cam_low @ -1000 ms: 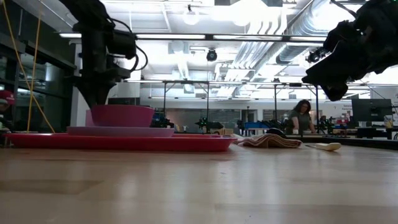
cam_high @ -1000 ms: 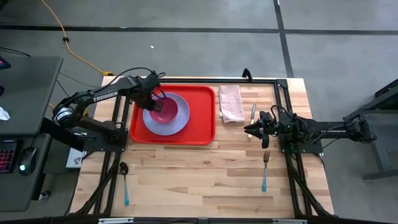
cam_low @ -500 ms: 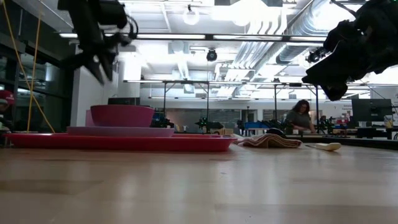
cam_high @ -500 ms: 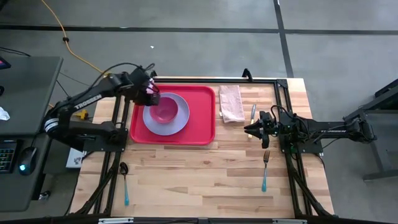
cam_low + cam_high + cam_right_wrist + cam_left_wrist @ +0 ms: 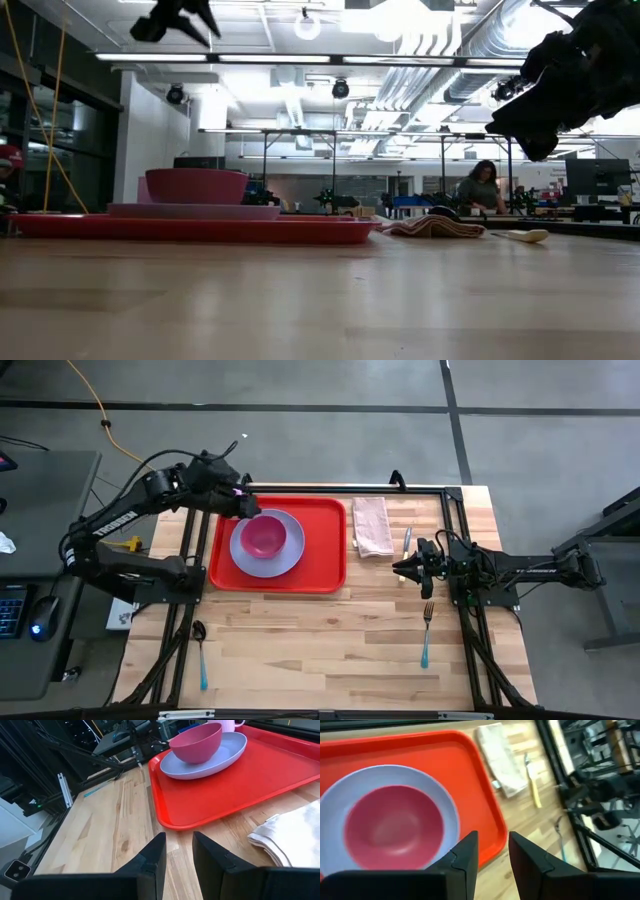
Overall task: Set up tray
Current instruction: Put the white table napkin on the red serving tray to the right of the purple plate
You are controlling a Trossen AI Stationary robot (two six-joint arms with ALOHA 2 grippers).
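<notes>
The red tray (image 5: 325, 560) lies flat on the table's far left part. On it rests a lavender plate (image 5: 295, 552), and a pink bowl (image 5: 265, 537) stands upright on the plate. My left gripper (image 5: 248, 510) hangs high above the tray's far left corner. It slants down toward the bowl (image 5: 392, 827), open, with nothing between its fingers (image 5: 492, 855). My right gripper (image 5: 401, 568) waits over the table's right part, open and empty (image 5: 177, 852), pointing at the tray (image 5: 240, 785).
A folded cloth (image 5: 372, 526) and a knife (image 5: 406, 541) lie right of the tray. A fork (image 5: 427, 632) lies near the right front and a spoon (image 5: 201, 655) at the left front. Something pale pink (image 5: 232, 724) shows behind the bowl. Bare wood fills the near middle.
My left gripper has risen from the bowl's rim, high above the tray, and drawn back toward the table's far left corner. It has tipped from pointing down to slanting. The bowl has stayed upright on the plate.
</notes>
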